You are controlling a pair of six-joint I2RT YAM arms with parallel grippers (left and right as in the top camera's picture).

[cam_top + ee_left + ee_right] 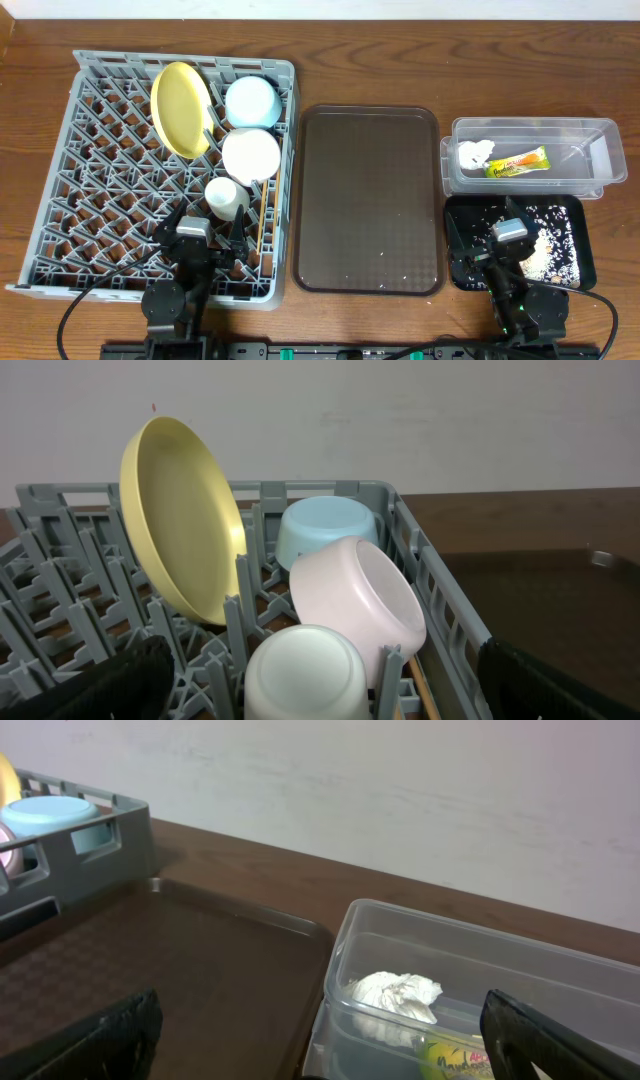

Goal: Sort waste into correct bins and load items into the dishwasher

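Black and spread wide with nothing between the jaws, the left gripper point(208, 238) hangs over the near end of the grey dish rack point(100, 170), which fills the desk's left side. Just beyond it sits the small pale cup point(226, 196), mouth down among the pegs. It looks light, hard and smooth, so a pinch across its wall low down should hold better than one on the rounded base. Beside the cup the wooden chopsticks point(262, 220) lie along the rack's right wall, thin and likely to roll. Toward the far edge the white bowl point(250, 155) is tipped on its side, the light blue bowl point(251, 101) is upturned, and the yellow-green plate point(180, 108) leans on edge. All three seem stiff and slick, best taken by the rim. The brown serving tray point(368, 200) lies at the middle of the desk. The right gripper point(508, 238), also parted and holding nothing, hovers over the black tray point(575, 210) near the near right corner, where the rice scraps point(540, 258) lie loose and probably sticky. The clear tub point(600, 150), toward the far right corner, holds the soft crumpled napkin point(475, 154) and the crinkly wrapper point(517, 163). Both look featherlight and easy to pinch.
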